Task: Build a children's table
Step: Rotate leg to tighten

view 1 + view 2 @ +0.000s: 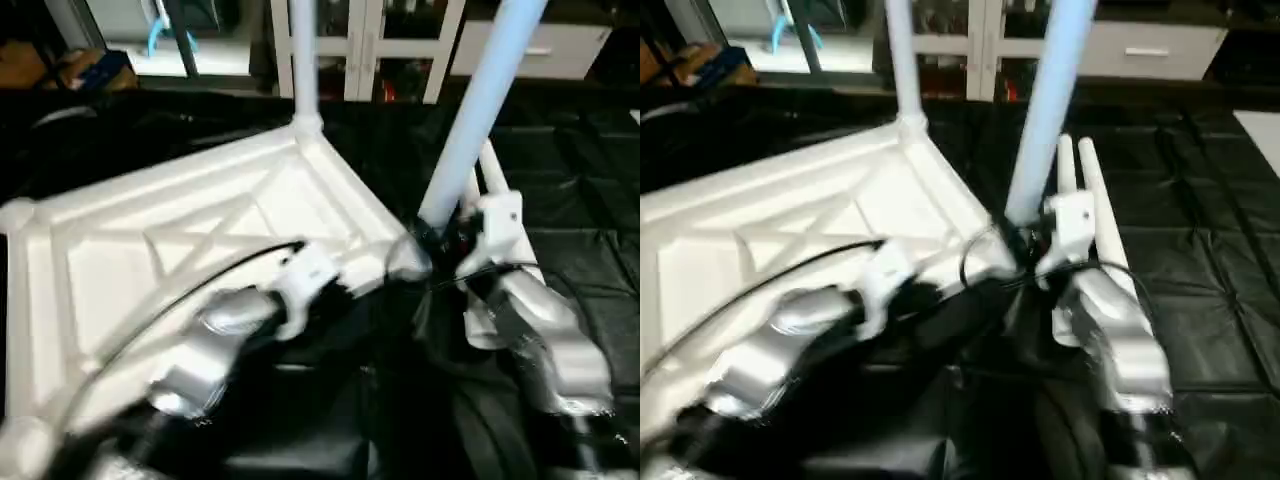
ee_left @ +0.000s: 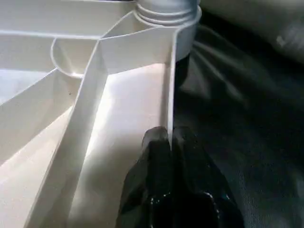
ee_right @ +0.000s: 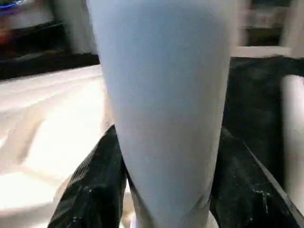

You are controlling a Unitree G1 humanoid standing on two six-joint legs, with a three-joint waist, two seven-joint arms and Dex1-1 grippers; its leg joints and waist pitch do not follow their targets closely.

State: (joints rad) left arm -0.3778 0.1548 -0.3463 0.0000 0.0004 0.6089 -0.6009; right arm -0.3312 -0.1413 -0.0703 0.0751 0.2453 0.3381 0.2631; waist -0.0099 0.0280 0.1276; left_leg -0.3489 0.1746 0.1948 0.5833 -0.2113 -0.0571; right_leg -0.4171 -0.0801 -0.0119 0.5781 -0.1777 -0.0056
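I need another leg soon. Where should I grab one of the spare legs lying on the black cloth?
Take the spare legs one at a time, around the round shaft near mid-length, coming from above with the fingers across the tube. They lie flat and side by side beyond the right gripper, so start with the outer one, whose open side leaves room for a finger.

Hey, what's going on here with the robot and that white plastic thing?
The robot is putting legs on a children's table. The white tabletop lies underside up on the black-draped work table. The left pincer is clamped on the tabletop's edge rib, steadying it. The right pincer grips a tube leg at the right-hand corner socket. Another leg stands at the far corner, and two spare legs lie alongside.
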